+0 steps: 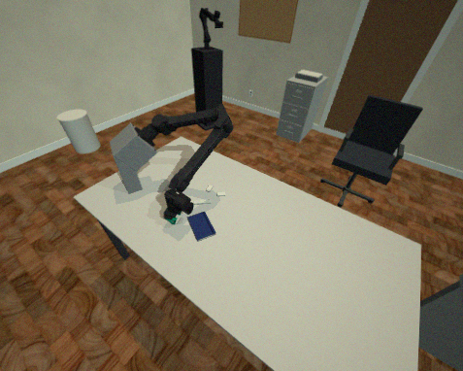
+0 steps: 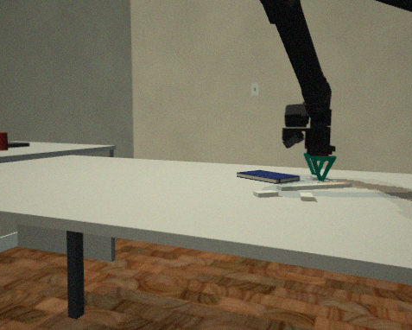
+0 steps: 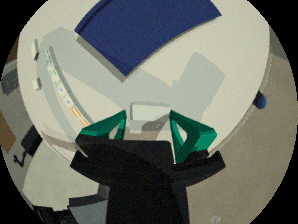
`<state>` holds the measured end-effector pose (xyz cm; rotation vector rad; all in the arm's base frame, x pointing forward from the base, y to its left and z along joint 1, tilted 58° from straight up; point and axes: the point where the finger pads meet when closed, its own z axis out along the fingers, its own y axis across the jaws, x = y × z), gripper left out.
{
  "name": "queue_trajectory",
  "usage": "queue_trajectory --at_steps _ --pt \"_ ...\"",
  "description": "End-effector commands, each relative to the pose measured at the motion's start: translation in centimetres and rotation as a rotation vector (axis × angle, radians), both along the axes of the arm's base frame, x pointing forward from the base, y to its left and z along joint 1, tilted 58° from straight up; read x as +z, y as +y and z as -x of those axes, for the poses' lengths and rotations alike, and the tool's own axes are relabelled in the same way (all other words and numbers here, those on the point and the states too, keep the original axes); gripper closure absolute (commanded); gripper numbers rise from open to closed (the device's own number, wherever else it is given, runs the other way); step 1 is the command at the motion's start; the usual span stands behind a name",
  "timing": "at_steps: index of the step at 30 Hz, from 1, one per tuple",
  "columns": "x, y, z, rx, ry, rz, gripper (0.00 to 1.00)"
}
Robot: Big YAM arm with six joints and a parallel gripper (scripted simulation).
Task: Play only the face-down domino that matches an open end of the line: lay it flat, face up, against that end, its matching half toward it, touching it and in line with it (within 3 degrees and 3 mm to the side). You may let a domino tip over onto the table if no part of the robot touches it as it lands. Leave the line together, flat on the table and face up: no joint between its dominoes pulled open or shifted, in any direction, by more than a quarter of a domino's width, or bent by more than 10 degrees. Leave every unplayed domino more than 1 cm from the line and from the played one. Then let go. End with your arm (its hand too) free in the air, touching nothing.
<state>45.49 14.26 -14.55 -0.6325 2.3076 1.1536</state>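
Finds the fingers released: set part-way apart, pointing straight down, clenched on nothing. Records one pale domino (image 3: pixel 148 111) directly between them in the wrist view, no pips showing, so judged face-down; sees a gap on either side of it, hence straddled rather than grasped. Cannot tell from these views whether the tips touch the counter (image 2: pixel 159 194), but places them very low, at or just above it. Judges this spread chosen to clear the domino's width before closing, and the vertical approach chosen to keep clear of neighbouring pieces. Moving outward, locates the line (image 2: pixel 314 186) of face-up dominoes just beside the fingers, running along the left of the wrist view, flat and apparently unbroken; cannot read its pips. Notes a blue book (image 2: pixel 268 175) lying flat close by on the far side of the straddled piece, near enough to limit any sweep in that direction. Locates two more loose dominoes (image 2: pixel 266 193) (image 2: pixel 307 197) flat on the counter on the other side of the line, apart from it and from each other. Rates the task at the pre-grasp stage: nothing played at either open end. Flags the line's closeness as the main risk to a closing or lifting move.
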Motion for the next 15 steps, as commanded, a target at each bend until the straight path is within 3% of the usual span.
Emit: queue_trajectory --at_steps 1,15 --pt "0.24 -0.18 -0.19 -0.002 -0.006 0.000 0.30" --pt "0.70 0.16 -0.37 0.012 -0.018 -0.001 0.30"
